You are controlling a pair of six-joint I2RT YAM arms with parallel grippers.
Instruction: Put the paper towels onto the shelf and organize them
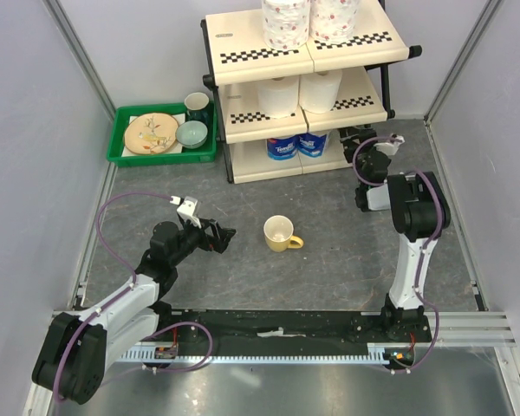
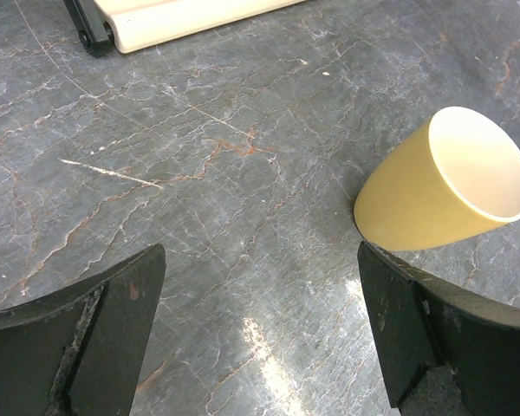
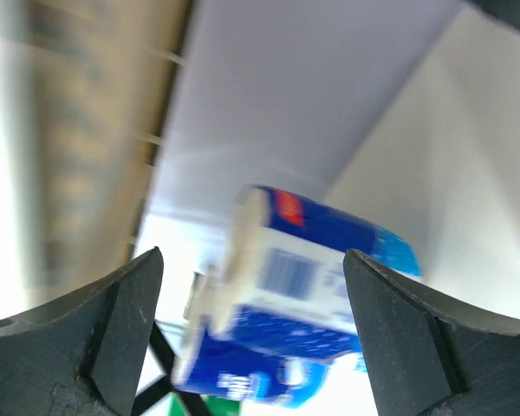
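The right gripper [image 3: 251, 260] has its jaws spread wide and grips nothing. Its dark fingers [image 3: 113, 334] frame a blue-wrapped roll [image 3: 299, 290] with a gap on the left only, though the wrist view is blurred and a light touch cannot be ruled out. From above, this gripper sits just beside the right end of the lowest tier of the shelf [image 1: 243, 74], level with that tier, which I judge is the only way to reach under the panel overhead. The roll rests on that tier, touching or nearly touching a second blue-wrapped roll [image 1: 282, 148] to its left. The two plain rolls [image 1: 279, 95] stand side by side on the middle tier and the two floral rolls [image 1: 285, 22] on the top one. One kind per tier looks like the intended order, so all six seem to be in place and the task close to done

The left gripper [image 1: 218, 234] hovers low over the table [image 1: 329, 277], jaws open and empty. The yellow mug [image 1: 280, 232] stands near its right finger, apart from it. This arm is well away from the shelf, probably to leave the other arm room. The green tray [image 1: 121, 149] lies left of the shelf
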